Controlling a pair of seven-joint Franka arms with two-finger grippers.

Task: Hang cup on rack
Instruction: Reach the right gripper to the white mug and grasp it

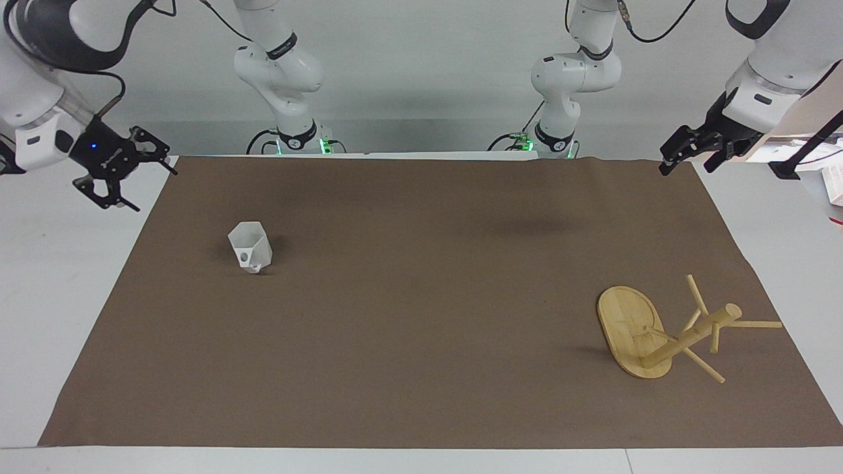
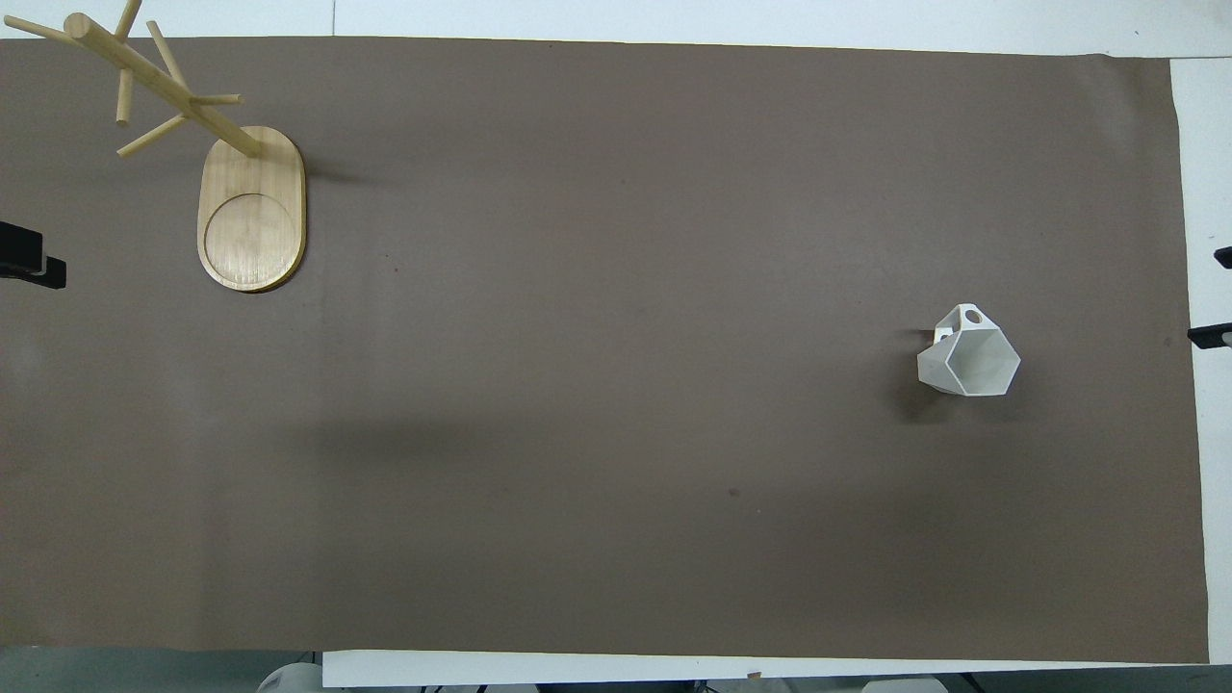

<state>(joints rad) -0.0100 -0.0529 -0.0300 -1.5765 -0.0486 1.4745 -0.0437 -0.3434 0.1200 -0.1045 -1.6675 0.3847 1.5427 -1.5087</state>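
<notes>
The white faceted cup (image 1: 250,245) stands upright on the brown mat toward the right arm's end, its pierced handle turned away from the robots; it also shows in the overhead view (image 2: 967,356). The bamboo rack (image 1: 685,332) stands on its oval base (image 1: 625,319) toward the left arm's end, farther from the robots than the cup, its pegs bare; it also shows in the overhead view (image 2: 164,87). My right gripper (image 1: 157,191) is open and empty over the mat's edge, apart from the cup. My left gripper (image 1: 683,170) is open and empty over the mat's corner, well away from the rack.
The brown mat (image 1: 421,342) covers most of the white table (image 1: 53,296). A black stand (image 1: 787,168) and a white object (image 1: 835,184) sit off the mat at the left arm's end. Only slivers of the grippers show in the overhead view.
</notes>
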